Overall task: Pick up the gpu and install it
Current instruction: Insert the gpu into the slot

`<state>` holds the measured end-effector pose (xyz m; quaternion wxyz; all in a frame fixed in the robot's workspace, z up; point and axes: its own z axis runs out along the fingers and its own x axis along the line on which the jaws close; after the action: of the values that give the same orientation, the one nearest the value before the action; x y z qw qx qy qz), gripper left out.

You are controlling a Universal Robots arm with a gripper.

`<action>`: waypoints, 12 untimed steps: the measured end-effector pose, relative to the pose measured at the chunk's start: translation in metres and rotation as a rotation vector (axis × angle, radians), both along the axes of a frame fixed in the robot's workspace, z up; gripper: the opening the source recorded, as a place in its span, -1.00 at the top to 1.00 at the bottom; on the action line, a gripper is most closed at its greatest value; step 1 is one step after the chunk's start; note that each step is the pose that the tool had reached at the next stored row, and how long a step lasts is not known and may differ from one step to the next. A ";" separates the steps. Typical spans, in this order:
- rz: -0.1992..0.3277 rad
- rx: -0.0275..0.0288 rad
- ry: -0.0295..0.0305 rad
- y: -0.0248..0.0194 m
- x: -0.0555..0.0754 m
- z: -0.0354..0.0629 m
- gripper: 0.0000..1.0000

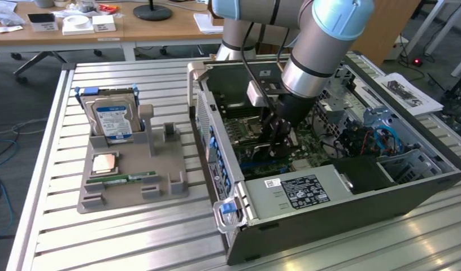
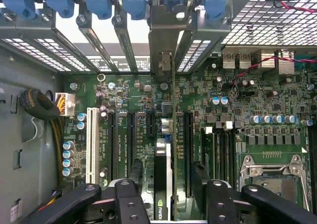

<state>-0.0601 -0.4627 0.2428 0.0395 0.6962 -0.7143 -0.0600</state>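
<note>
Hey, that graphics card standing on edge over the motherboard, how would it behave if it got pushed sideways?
The gpu looks thin and stands edge-on, so a sideways push would probably lever it rather than slide it. It seems a stiff board, unlikely to flop. Its metal bracket sits in line with the slot covers, which likely steadies that end.

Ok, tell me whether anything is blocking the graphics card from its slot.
Nothing visible. The graphics card already stands upright in a slot on the motherboard, its metal bracket at the rear opening of the case. The gripper straddles it, jaws open.
</note>
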 end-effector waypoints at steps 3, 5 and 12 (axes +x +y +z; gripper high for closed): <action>0.000 -0.0001 0.0000 0.0000 0.000 0.0000 -0.04; 0.000 -0.0001 0.0000 0.0001 0.000 0.0019 -0.04; 0.001 -0.0002 -0.0328 0.0001 -0.002 0.0034 -0.04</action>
<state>-0.0625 -0.4626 0.2461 0.0279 0.6973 -0.7146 -0.0486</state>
